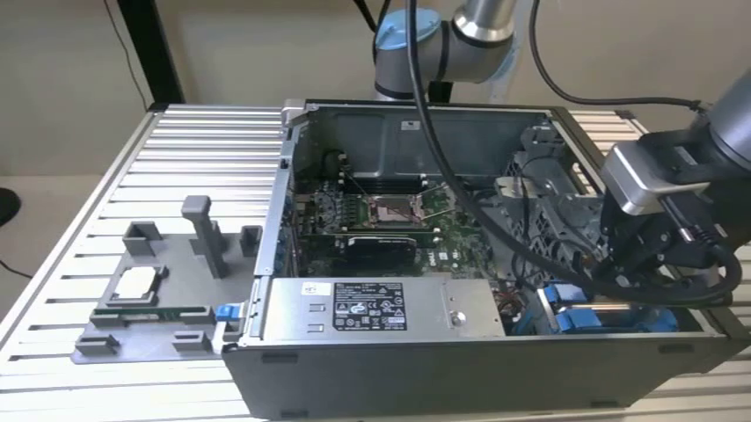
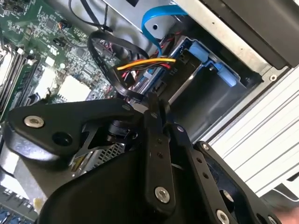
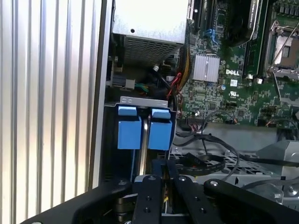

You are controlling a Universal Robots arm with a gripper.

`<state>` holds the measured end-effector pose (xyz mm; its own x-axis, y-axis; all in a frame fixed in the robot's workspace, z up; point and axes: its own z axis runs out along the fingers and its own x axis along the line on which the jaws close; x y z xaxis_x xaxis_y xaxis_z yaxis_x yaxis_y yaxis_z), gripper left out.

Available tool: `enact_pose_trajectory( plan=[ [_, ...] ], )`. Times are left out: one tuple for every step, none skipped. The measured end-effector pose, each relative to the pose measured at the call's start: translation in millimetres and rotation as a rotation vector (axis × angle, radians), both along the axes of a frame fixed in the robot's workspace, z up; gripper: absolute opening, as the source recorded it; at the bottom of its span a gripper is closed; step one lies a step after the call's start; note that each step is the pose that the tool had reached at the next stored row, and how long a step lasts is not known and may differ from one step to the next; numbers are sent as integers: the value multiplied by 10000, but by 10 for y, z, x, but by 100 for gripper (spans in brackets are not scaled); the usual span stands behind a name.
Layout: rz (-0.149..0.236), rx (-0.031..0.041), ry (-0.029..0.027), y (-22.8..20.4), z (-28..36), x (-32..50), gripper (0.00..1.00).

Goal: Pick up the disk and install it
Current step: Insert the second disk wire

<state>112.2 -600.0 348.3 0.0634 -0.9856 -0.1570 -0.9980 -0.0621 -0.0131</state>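
Two bright blue carrier ends stand side by side in the drive bay at the case's front corner. The one closer to my fingers I take as the disk [image 3: 160,134], and its metal body is hidden in the bay. In the exterior view the blue carriers [image 1: 575,309] sit low at the right, under my wrist. My gripper [image 3: 163,171] hangs just above the bay with its fingers pressed together and nothing visible between them. In the second wrist view the gripper [image 2: 156,106] points at the bay's blue frame [image 2: 202,50].
The open computer case [image 1: 281,264] lies on a slatted aluminium table. A grey power supply box [image 1: 364,308] sits beside the bay. Loose cables [image 2: 140,63] cross near the fingers. The motherboard [image 3: 210,93] lies further in. A grey fixture [image 1: 141,308] with a small chip stands at the exterior view's left.
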Motion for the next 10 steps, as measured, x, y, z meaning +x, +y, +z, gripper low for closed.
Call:
enact_pose_trajectory(
  plan=[
    [-12, 1, -2, 4, 0, 0, 0],
    [-33, -3, -2, 4, 1, 1, 0],
    [-62, -3, -2, 4, 1, 1, 0],
    [-90, -3, -2, 5, 1, 1, 0],
    [-133, -3, -2, 6, 1, 2, 0],
    [-182, -5, -2, 8, 2, 3, 0],
    [-229, -3, -2, 8, 1, 4, 0],
    [-270, -4, -2, 8, 2, 7, 0],
    [-311, 0, -2, 8, 2, 9, 0],
    [-341, 9, -1, 7, 2, 13, 0]
  ],
)
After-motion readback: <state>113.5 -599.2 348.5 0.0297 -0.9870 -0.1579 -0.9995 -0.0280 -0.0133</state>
